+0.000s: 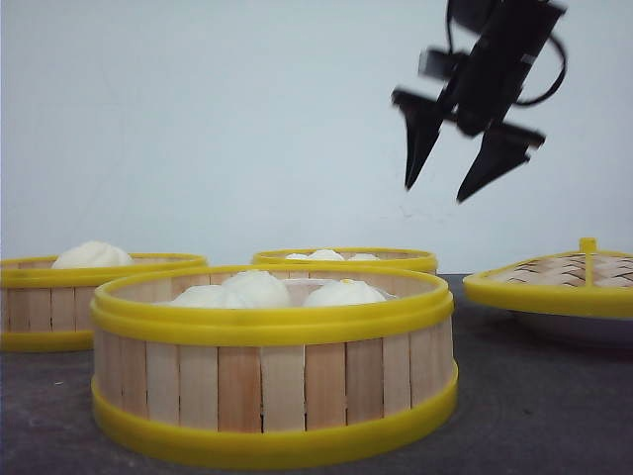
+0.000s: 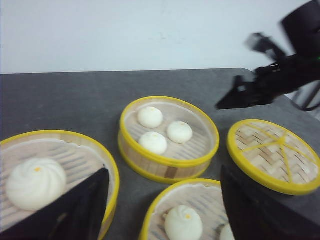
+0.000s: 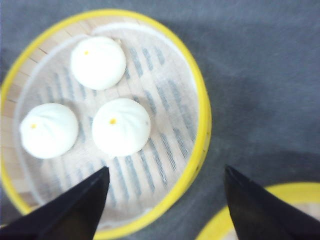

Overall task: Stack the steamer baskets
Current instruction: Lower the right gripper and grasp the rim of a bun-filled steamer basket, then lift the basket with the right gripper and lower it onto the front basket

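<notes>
Three steamer baskets with yellow rims stand on the dark table: a near one (image 1: 272, 386), one at the left (image 1: 40, 307) and one at the back (image 1: 396, 260). All hold white buns. My right gripper (image 1: 435, 193) hangs open in the air above the back basket's right side; from its wrist I look down on that basket (image 3: 202, 125) with three buns, and the right gripper (image 3: 166, 170) holds nothing. My left gripper (image 2: 164, 172) is open and empty, high over the gap between the left basket (image 2: 107, 160) and the near basket (image 2: 160, 200), with the back basket (image 2: 165, 162) beyond.
A domed woven lid (image 1: 574, 282) with a yellow rim and knob rests on a white plate (image 1: 579, 329) at the right, also in the left wrist view as the lid (image 2: 272, 155). Part of another yellow rim (image 3: 240, 215) shows near the right gripper's finger.
</notes>
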### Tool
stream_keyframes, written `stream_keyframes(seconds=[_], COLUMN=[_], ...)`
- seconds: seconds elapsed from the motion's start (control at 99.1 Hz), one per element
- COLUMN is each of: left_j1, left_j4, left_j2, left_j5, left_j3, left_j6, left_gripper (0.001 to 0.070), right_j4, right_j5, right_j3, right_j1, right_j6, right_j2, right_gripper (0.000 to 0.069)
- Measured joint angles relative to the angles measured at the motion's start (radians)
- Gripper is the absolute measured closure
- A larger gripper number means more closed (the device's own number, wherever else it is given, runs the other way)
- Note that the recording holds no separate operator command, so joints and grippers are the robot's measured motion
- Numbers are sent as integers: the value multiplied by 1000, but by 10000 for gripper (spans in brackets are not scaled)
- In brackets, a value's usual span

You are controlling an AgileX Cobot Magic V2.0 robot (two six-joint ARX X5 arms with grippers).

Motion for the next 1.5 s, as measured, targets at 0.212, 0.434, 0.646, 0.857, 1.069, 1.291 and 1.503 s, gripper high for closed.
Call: stream_keyframes(seconds=[0.212, 0.434, 0.646, 0.857, 1.069, 1.291, 1.503], left_j1=[-45, -73, -80, -81, -82, -82, -82], left_j4=[0, 0, 0, 0, -38, -53, -64], left_j2=[0, -16, -30, -41, -47, -53, -82], left_j5=[0, 0, 0, 0, 0, 0, 0], left_j3=[0, 0, 0, 0, 0, 0, 0], left_j6=[-5, -14, -15, -15, -15, -14, -14], left_gripper=[281, 281, 281, 281, 281, 281, 281], right_j4=[42, 54, 50, 73, 44, -58, -121], right_j5=[22, 50, 76, 127, 142, 132, 101], right_j3=[10, 11, 12, 17, 57, 164, 184], right_j1=[7, 6, 13, 40, 43, 26, 12], right_j6=[21, 49, 60, 94, 102, 103, 41], right_j2=[97, 166, 188, 194, 204, 195, 27], right_gripper=[314, 356, 485, 638, 662, 662, 662])
